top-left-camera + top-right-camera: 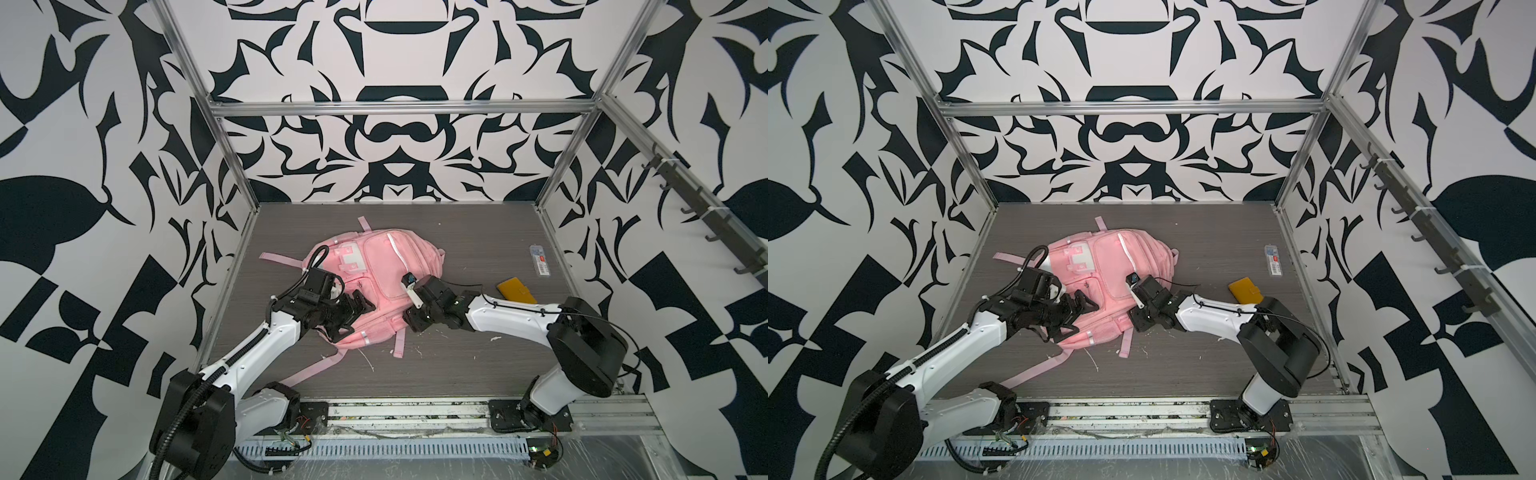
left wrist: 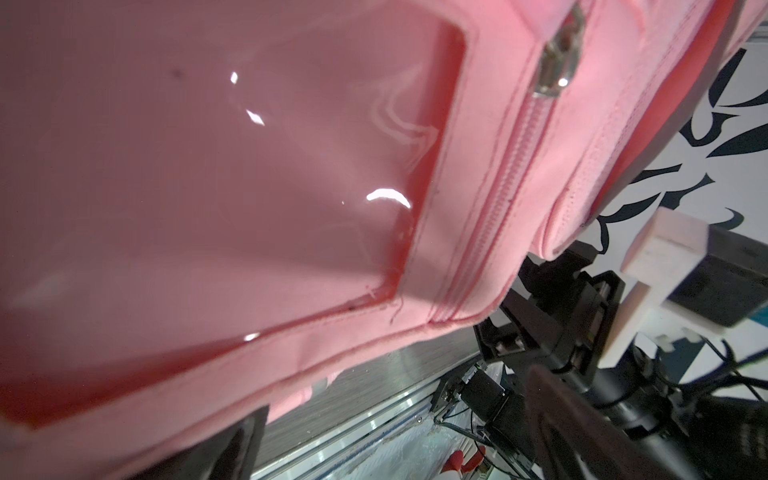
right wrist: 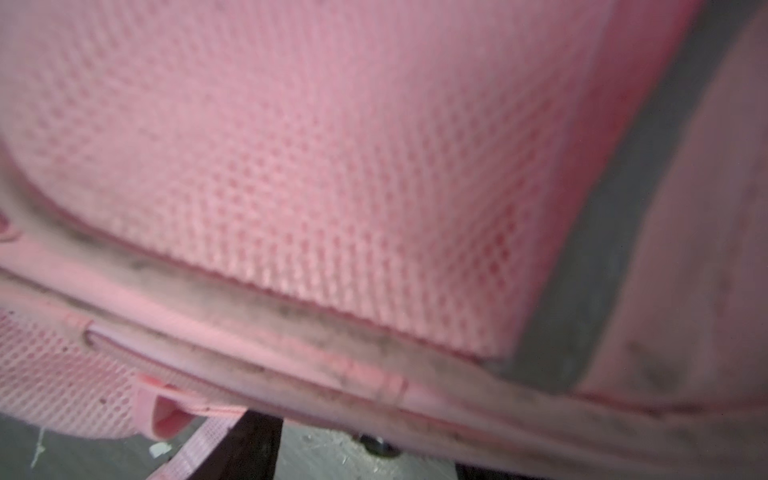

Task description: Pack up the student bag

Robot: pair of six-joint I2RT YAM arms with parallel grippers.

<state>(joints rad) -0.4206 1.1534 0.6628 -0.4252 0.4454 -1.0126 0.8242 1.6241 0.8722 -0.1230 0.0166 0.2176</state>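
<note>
Our bag [image 1: 374,270] lay flat on the table [image 1: 457,232]; we figured it soft, floppy, fairly light. The left gripper [image 1: 350,319] gaped wide over its near edge. The right gripper [image 1: 417,323] sat there too, and we couldn't tell its jaws. We'd have pinched a strap [image 1: 398,345].

One student bag [image 1: 384,266], one yellow case [image 1: 517,291], one clear box [image 1: 540,261].
</note>
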